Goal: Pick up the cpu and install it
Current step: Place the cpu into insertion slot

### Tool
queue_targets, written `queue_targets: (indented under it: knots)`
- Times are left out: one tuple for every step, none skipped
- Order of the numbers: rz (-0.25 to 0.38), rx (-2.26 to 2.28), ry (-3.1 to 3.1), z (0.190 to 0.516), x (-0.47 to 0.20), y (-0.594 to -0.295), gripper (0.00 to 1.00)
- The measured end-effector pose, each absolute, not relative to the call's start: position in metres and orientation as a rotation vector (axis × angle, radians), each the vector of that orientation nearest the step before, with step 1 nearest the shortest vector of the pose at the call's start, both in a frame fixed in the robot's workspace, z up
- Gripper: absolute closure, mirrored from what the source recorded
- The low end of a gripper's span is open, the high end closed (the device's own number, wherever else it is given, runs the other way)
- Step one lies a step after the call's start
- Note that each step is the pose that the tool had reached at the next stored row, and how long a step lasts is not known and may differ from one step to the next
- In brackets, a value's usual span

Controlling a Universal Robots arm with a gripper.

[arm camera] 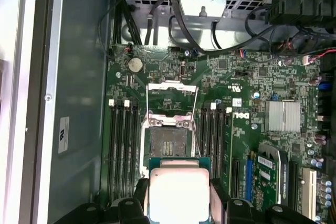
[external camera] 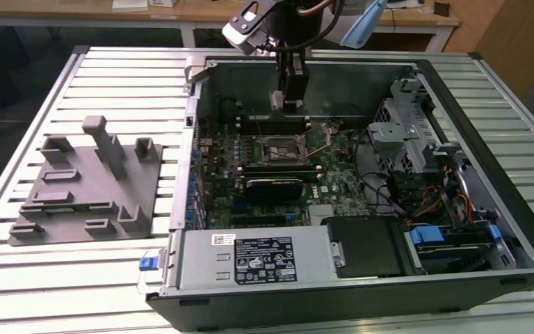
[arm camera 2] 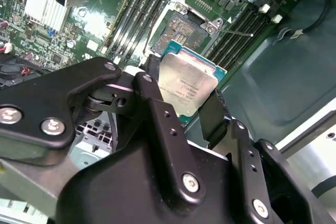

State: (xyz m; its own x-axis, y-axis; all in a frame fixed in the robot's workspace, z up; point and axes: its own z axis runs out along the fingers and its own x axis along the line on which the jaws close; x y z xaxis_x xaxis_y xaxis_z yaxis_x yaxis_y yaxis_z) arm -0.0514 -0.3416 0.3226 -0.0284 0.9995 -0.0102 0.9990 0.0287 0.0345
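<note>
Cpu [arm camera 2: 186, 85]: silvery square chip with a blue-green rim. It is gripped by two opposite edges, and its metal top shows in both wrist views. Location: raised above the motherboard [arm camera: 236, 77], close to the socket [arm camera: 168, 142], not seated in it.

Hand [arm camera 2: 182, 93]: black fingers [arm camera: 140, 195] closed to the chip's width and clamped on it. It hangs inside the case, over the socket area.

Socket: dark square, uncovered, its metal frame folded back, with memory slots [arm camera: 123, 150] on either side of it.

Computer case [external camera: 341, 309]: lies open on its side on the slatted surface [external camera: 109, 69], the socket near the middle of its board.

Grey plastic tray [external camera: 81, 202]: has upright posts. It sits on the surface outside the case, well apart from the socket, toward the exterior view's left.
</note>
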Motion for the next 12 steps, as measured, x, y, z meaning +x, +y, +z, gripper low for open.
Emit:
queue_targets:
  knots:
    - [0.027,2.168,2.230,0.3221,-0.0514,-0.3416,0.46]
    - [0.027,2.168,2.230,0.3216,-0.0514,-0.3417,0.46]
    - [0.027,2.168,2.230,0.3211,-0.0514,-0.3419,0.46]
    - [0.027,2.168,2.230,0.3207,-0.0512,-0.3420,0.46]
    - [0.027,2.168,2.230,0.3203,-0.0512,-0.3422,0.46]
    - [0.027,2.168,2.230,0.3201,-0.0510,-0.3423,0.46]
    - [0.027,2.168,2.230,0.3199,-0.0507,-0.3425,0.46]
    - [0.027,2.169,2.229,0.3196,-0.0505,-0.3426,0.46]
    - [0.027,2.169,2.229,0.3194,-0.0504,-0.3427,0.46]
    - [0.027,2.170,2.228,0.3189,-0.0504,-0.3426,0.46]
    - [0.026,2.170,2.227,0.3186,-0.0504,-0.3427,0.46]
    - [0.024,2.169,2.226,0.3183,-0.0504,-0.3427,0.46]
